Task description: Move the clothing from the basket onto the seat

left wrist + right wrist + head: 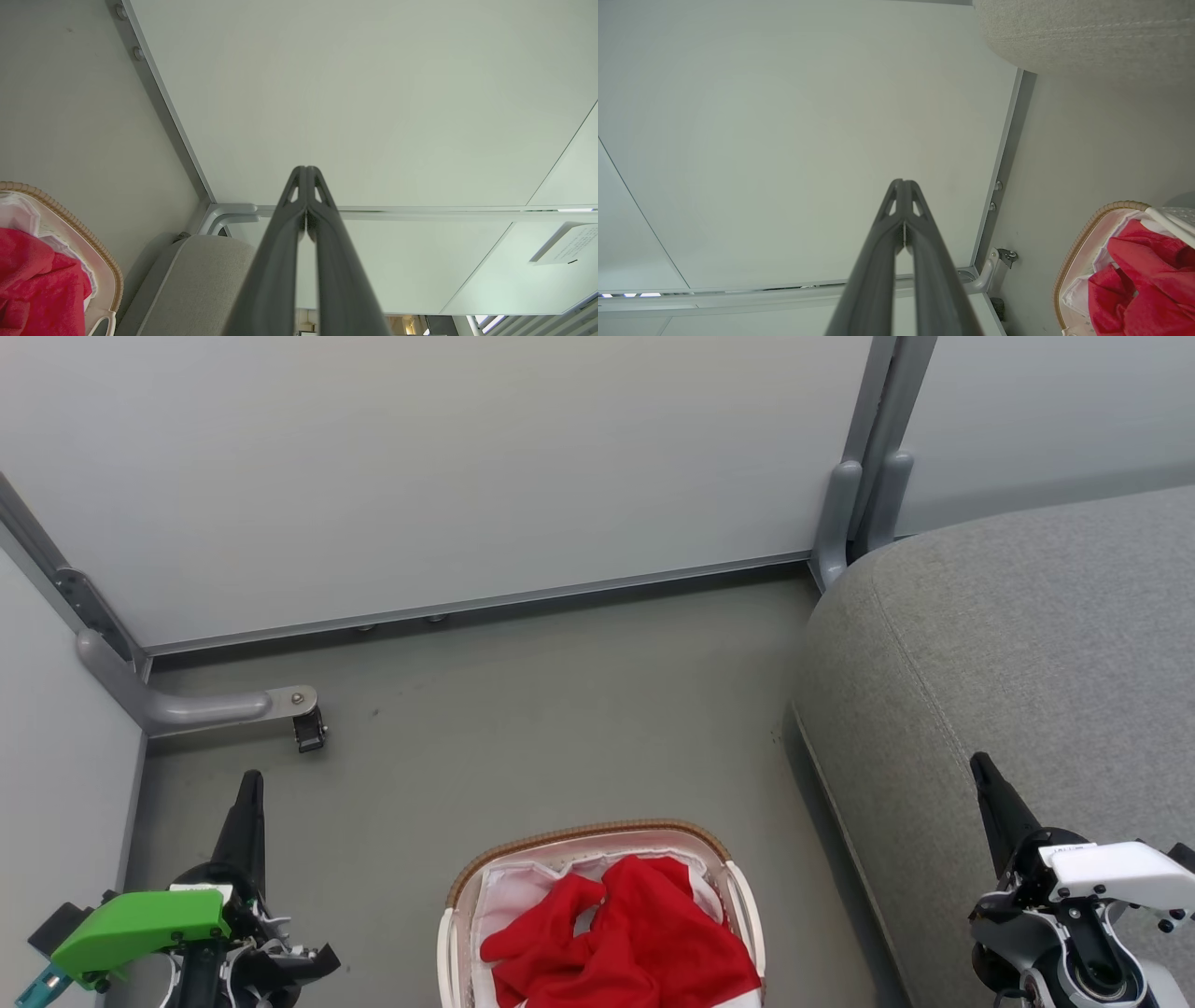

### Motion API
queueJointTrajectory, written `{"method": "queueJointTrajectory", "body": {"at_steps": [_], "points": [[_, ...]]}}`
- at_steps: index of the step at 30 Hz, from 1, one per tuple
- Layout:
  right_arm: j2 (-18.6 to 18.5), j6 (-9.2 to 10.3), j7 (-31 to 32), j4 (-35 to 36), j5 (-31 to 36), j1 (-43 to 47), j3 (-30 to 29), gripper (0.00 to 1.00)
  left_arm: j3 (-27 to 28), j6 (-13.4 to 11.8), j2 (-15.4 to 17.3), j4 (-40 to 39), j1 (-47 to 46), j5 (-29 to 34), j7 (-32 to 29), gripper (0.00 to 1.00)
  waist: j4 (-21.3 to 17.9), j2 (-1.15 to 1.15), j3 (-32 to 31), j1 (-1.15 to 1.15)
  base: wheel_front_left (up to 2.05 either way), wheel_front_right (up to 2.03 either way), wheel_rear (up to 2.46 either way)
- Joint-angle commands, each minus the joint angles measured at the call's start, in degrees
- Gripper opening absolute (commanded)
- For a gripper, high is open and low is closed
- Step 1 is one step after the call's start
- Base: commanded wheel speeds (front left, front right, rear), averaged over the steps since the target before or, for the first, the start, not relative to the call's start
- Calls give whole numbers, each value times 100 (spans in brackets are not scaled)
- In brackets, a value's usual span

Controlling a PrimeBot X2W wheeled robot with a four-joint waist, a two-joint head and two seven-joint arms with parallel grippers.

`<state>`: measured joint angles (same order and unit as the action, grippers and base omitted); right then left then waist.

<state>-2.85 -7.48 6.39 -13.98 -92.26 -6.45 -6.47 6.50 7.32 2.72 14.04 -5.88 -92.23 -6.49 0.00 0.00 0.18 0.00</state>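
Grey floor (523, 709) carries the basket (597, 828), red clothing (635, 933) heaped inside, beside the grey seat (1027, 663). Left gripper (250, 777) hangs left of the basket and right gripper (978, 764) over the seat, both pointing forward, closed tight and empty.

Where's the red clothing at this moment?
In the head view, the clothing lies bunched in the basket on the floor at bottom centre, left of the seat.
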Motion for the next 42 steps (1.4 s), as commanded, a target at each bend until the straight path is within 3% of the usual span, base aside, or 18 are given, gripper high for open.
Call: {"method": "queueJointTrajectory", "body": {"at_steps": [1, 2, 3, 17, 42], "points": [[-15, -2, 21, 0, 15, 55, -18, 0, 9, 31, 32, -11, -65, 30, 0, 0, 0, 0, 0, 0, 0, 0, 0], [-15, -2, 21, 0, 15, 55, -18, 0, 9, 32, 32, -11, -65, 30, 0, 0, 0, 0, 0, 0, 0, 0, 0], [3, 0, -2, -17, 2, 1, 3, 100, 0, -2, -5, 17, 6, -1, 2, 100, 0, 0, 0, 0, 0, 0, 0], [-131, 1, -322, 10, 279, 9, 266, 100, -180, -3, 3, 164, 69, 219, 329, 100, 13, 0, 20, 0, 0, 0, 0], [-311, 0, -912, 122, 2766, -405, 690, 100, -346, 5, 48, 200, -126, 3058, 914, 100, 50, 0, 136, 0, 0, 0, 0]]}}
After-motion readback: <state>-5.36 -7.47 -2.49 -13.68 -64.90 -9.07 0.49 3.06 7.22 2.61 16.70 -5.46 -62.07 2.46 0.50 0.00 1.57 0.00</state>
